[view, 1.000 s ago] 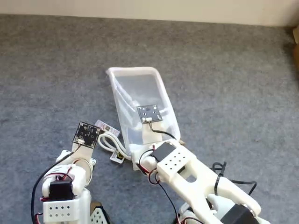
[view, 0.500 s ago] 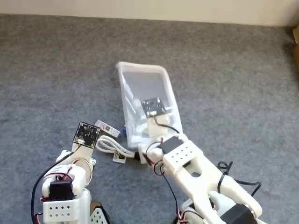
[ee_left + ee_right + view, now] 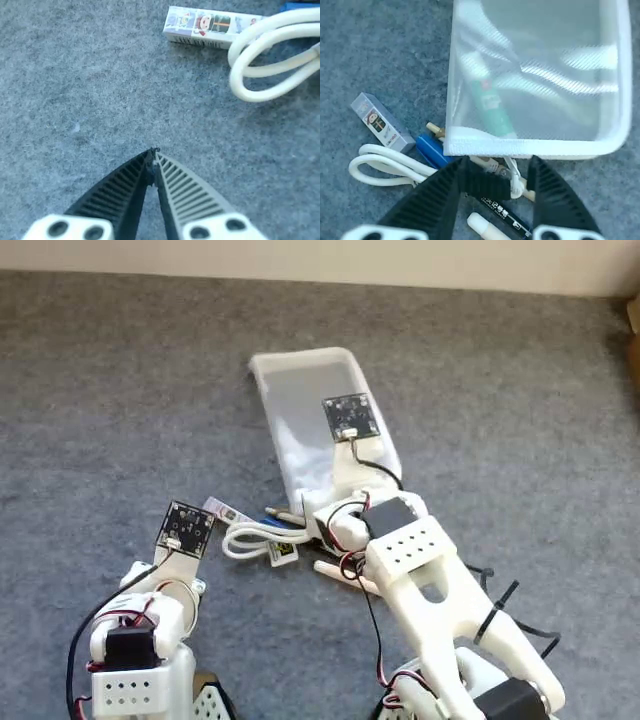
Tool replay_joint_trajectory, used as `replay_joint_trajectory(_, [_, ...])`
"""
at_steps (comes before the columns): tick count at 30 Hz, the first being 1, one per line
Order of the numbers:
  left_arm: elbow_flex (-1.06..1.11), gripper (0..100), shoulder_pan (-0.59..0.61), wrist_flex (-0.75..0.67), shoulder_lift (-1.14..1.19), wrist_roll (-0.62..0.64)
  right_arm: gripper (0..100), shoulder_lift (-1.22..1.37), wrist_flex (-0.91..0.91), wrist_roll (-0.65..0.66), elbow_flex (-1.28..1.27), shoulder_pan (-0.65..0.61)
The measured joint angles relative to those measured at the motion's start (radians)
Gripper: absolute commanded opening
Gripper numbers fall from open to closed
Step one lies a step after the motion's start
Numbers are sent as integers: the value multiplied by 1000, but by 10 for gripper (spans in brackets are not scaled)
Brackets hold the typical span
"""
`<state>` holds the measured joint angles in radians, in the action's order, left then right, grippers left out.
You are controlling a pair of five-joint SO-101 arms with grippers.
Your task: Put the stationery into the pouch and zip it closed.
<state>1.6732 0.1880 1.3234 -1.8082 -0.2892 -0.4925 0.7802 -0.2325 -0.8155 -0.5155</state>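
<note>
The translucent white mesh pouch [image 3: 305, 390] lies on the grey carpet, and a green-labelled tube [image 3: 487, 100] shows through it. Its hemmed edge [image 3: 520, 147] runs just in front of my right gripper [image 3: 498, 162], which is open and holds nothing. Stationery lies loose by that edge: a blue pen [image 3: 432, 150], a black pen [image 3: 505, 210], a cream pen [image 3: 340, 575], a small printed box [image 3: 382, 122] and a coiled white cable [image 3: 250, 538]. My left gripper [image 3: 152, 150] is shut and empty over bare carpet, a short way from the box [image 3: 215, 27] and cable [image 3: 270, 55].
Grey carpet covers the whole surface, with open room to the left and far right of the pouch. A pale wall edge [image 3: 320, 265] runs along the back. Wires hang off the right arm [image 3: 420, 560].
The right arm swung farther out and to the right, and the pouch slid away with it. Pens that it covered now lie exposed. The left arm stayed still.
</note>
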Motion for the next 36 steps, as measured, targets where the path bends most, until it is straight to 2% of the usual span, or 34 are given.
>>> replay_joint_trajectory(4, [0, 7, 0, 0, 0, 0, 212, 0, 98, -72, 25, 0])
replay_joint_trajectory(10, [0, 7, 0, 0, 0, 0, 212, 0, 333, -262, 149, -17])
replay_joint_trajectory(17, [0, 7, 0, 0, 0, 0, 212, 44, 356, -434, 181, -103])
replay_joint_trajectory(26, [0, 7, 0, 0, 0, 0, 212, 396, 334, -559, 321, -103])
replay_joint_trajectory(36, [0, 7, 0, 0, 0, 0, 212, 589, 333, -690, 468, -58])
